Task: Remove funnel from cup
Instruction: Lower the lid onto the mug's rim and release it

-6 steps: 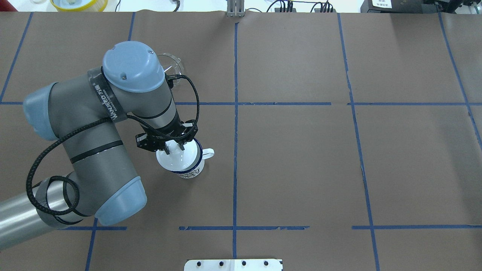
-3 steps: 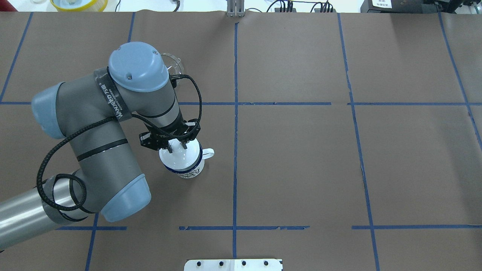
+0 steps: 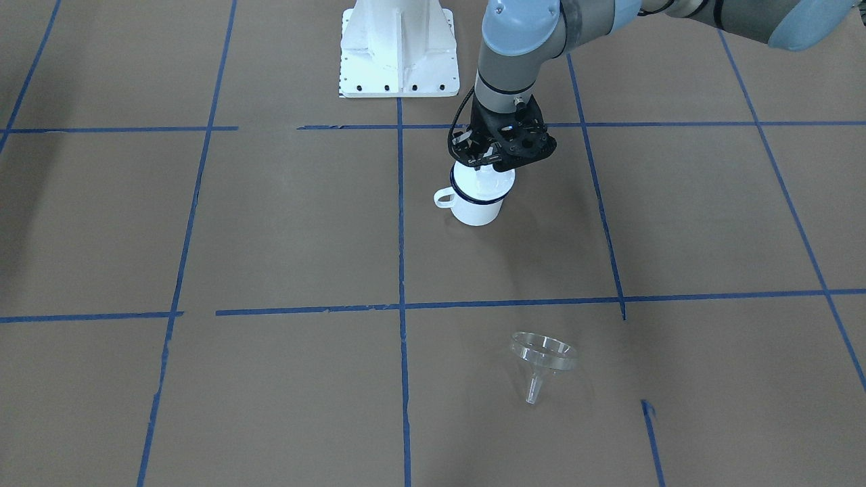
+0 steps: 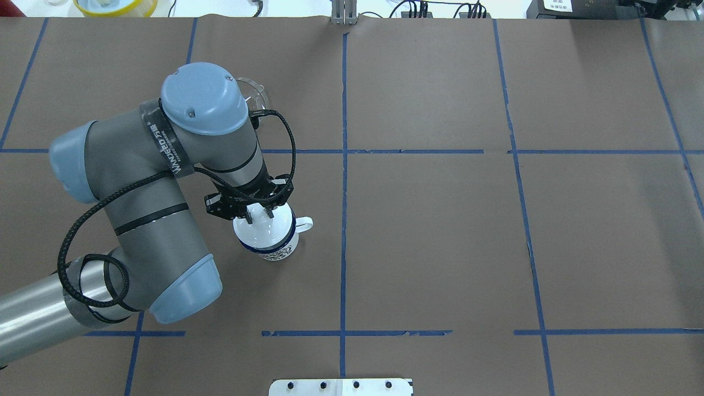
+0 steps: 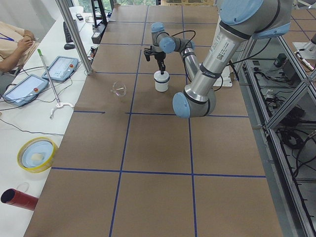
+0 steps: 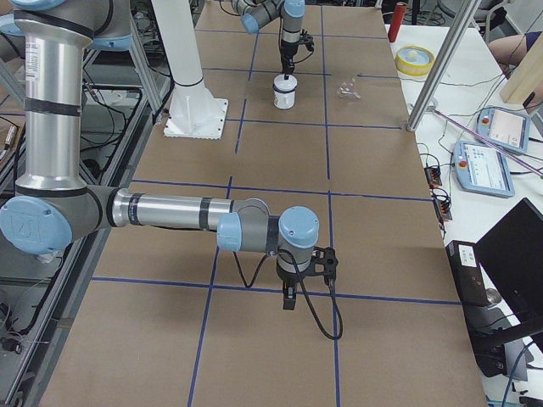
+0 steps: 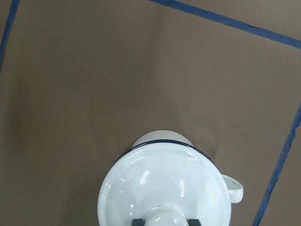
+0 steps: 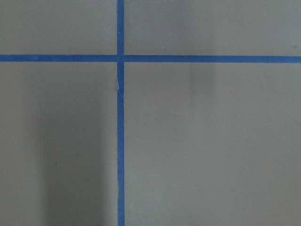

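The clear funnel [image 3: 542,358] lies on the brown table, well apart from the cup; in the overhead view the funnel [image 4: 257,93] peeks out from behind my left arm. The white cup [image 3: 477,210] with a dark blue rim stands upright, covered by a white knobbed lid [image 7: 160,183]. My left gripper [image 4: 259,214] is right above the cup [image 4: 276,250], its fingers closed on the lid's knob. My right gripper [image 6: 288,298] hangs over bare table far from the cup; I cannot tell whether it is open or shut.
The table is brown paper with a blue tape grid [image 4: 344,220]. The robot's white base [image 3: 399,54] stands at the table's edge. A yellow bowl [image 5: 35,154] and tablets [image 5: 61,68] sit on the operators' side table.
My left arm and gripper shifted slightly right and away from the base, and the lid moved with them over the cup. The funnel did not move.
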